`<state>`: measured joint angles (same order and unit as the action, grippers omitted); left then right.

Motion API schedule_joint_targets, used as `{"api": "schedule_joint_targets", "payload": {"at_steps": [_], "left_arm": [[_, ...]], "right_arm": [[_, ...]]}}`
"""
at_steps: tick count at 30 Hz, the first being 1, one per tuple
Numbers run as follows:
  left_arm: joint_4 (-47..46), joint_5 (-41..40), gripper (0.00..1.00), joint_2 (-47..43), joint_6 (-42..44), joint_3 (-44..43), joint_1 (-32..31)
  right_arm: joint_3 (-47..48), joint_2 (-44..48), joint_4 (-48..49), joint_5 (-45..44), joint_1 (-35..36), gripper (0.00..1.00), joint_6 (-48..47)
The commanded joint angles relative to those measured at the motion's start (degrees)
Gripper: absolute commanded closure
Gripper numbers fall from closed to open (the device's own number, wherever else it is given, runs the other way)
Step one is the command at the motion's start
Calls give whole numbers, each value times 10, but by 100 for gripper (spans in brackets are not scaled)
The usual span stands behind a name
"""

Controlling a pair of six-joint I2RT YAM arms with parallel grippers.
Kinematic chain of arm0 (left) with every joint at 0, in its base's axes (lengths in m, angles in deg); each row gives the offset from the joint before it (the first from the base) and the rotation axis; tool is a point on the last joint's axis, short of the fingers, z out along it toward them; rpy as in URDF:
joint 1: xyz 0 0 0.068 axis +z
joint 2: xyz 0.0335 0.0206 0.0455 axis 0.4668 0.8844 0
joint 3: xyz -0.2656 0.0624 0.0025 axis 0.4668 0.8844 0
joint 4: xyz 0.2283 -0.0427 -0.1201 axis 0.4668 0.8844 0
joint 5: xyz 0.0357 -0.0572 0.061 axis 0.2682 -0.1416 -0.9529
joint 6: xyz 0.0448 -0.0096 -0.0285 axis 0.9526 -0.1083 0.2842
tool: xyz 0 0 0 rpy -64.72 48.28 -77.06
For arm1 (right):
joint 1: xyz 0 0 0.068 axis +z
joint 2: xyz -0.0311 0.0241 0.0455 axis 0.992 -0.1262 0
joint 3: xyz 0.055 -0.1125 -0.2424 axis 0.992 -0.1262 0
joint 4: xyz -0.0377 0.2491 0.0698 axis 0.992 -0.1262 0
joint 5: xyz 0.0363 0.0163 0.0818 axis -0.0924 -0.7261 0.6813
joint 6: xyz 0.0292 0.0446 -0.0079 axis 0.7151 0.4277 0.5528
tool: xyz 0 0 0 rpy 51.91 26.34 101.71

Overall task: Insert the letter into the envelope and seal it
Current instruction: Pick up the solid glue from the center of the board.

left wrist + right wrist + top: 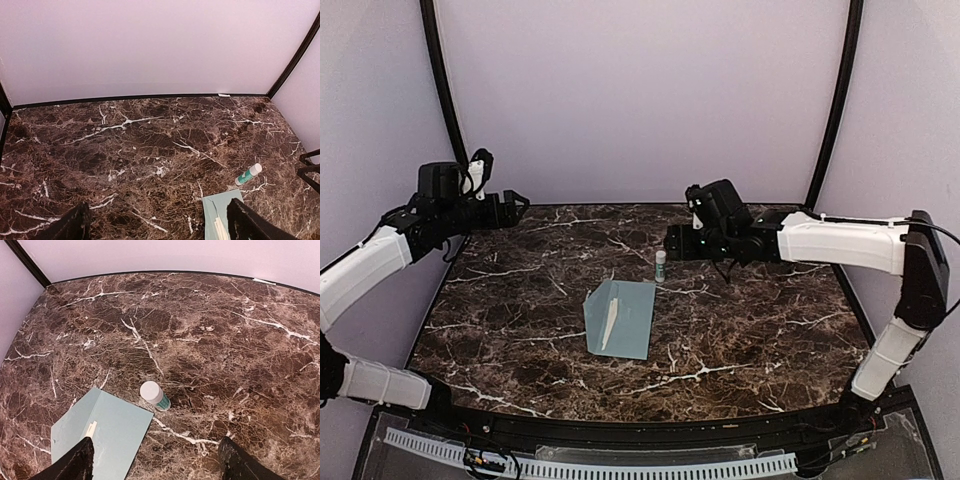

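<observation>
The pale blue envelope (620, 318) lies flat in the middle of the marble table, also low in the left wrist view (215, 212) and the right wrist view (107, 432). A thin cream-white strip (608, 322) (91, 428) shows along its flap fold; I cannot tell whether it is the letter's edge. No separate letter sheet is in view. My left gripper (520, 200) (160, 227) hovers open over the far left of the table, well away from the envelope. My right gripper (670, 240) (155, 465) hangs open above and behind the envelope, holding nothing.
A small white-and-green glue stick (660, 265) (248, 174) (154, 395) stands upright just beyond the envelope's far right corner, below the right gripper. A black frame rims the table (650, 206), with pale walls behind.
</observation>
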<state>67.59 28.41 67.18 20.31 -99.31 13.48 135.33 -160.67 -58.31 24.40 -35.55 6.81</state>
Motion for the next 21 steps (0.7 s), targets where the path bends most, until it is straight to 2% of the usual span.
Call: {"api": "schedule_joint_targets", "payload": {"at_steps": [1,8,16,21], "left_arm": [[3,-16,7,-12,32,10,5],[5,-19,7,-27,35,15,6],[6,-19,7,-30,35,15,6],[4,-17,7,-27,34,15,6]], "right_arm": [[56,-62,-37,-4,-4,20,-21],[147,-164,-48,9,-7,23,-26],[213,-249,-48,19,-18,36,-20],[233,-281,-47,26,-24,40,-18]]}}
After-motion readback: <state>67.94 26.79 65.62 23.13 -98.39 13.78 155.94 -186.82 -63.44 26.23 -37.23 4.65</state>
